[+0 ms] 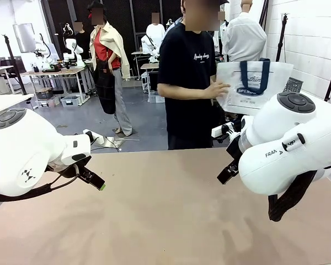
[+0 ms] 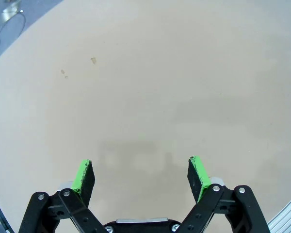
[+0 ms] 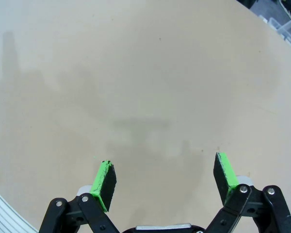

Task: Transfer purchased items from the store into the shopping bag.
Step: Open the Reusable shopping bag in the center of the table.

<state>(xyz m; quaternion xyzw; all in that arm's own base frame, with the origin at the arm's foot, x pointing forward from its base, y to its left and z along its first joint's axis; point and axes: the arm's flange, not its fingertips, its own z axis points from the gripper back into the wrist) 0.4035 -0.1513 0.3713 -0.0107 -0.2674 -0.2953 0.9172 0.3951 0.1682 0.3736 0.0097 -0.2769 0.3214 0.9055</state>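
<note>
Even overhead light, soft shadows, sharp pics, fisheye wrist edges.

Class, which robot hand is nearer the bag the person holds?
The right robot hand, sharing picture right with the white plastic navy-handled bag; the left robot hand is opposite.

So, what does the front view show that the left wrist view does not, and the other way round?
Front view: a person at the far side holding the shopping bag up off the table, plus both white arms. Left wrist view: the left claw seen from close, its green pads wide apart with nothing between them. Both: the tan table surface.
</note>
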